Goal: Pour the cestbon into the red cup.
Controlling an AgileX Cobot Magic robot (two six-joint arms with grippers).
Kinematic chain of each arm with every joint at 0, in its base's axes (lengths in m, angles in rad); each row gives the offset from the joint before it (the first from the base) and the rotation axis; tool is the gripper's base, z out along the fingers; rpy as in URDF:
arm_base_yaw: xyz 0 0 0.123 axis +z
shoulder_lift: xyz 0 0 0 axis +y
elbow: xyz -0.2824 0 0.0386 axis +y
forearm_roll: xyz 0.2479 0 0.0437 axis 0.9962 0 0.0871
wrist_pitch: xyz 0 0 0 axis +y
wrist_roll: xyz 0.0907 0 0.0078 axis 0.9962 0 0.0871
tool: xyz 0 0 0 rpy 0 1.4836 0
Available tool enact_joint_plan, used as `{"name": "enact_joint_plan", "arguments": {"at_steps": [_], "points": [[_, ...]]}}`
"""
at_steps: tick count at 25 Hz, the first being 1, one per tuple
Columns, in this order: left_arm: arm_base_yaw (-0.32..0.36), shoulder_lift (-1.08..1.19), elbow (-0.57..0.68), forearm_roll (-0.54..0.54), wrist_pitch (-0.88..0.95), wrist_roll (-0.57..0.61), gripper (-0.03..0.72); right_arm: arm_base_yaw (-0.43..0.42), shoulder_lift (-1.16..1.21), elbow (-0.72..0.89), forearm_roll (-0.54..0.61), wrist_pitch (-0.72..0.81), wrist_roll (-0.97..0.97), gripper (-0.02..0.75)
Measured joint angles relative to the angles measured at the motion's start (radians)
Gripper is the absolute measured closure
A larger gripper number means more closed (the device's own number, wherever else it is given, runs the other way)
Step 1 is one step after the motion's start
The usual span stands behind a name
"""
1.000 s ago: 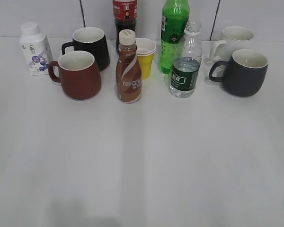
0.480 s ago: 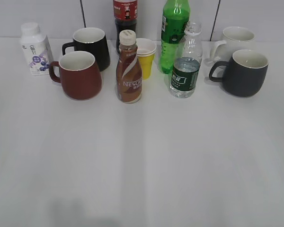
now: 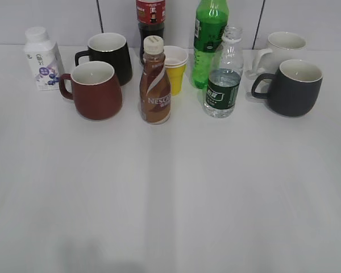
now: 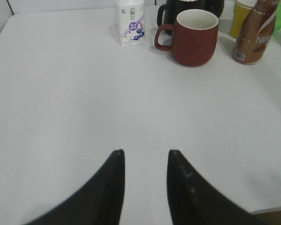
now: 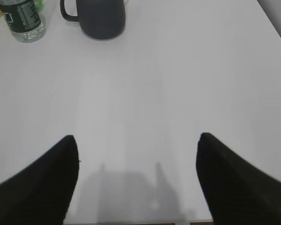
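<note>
The cestbon (image 3: 223, 79), a small clear bottle with a dark green label and no cap, stands upright right of centre at the back; it also shows in the right wrist view (image 5: 22, 19) at the top left. The red cup (image 3: 95, 90) stands upright at the back left, handle to the left; it also shows in the left wrist view (image 4: 194, 36). My left gripper (image 4: 144, 152) is open and empty over bare table, well short of the red cup. My right gripper (image 5: 138, 137) is wide open and empty near the table's front edge. Neither gripper shows in the exterior view.
A brown Nescafe bottle (image 3: 154, 84) stands between the red cup and the cestbon. Behind are a black mug (image 3: 109, 56), a small yellow cup (image 3: 174, 68), a tall green bottle (image 3: 208, 40) and a dark bottle (image 3: 150, 17). A white milk bottle (image 3: 41, 58) is far left; a grey mug (image 3: 291, 86) and a white mug (image 3: 281, 48) are right.
</note>
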Motion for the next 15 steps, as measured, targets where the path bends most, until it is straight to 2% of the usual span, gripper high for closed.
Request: {"name": "enact_joint_plan", "arguments": {"at_steps": [15], "points": [[-0.002,0.0,0.0,-0.001,0.0,0.0,0.45,0.007,0.0,0.0,0.0,0.001,0.0,0.15]]}}
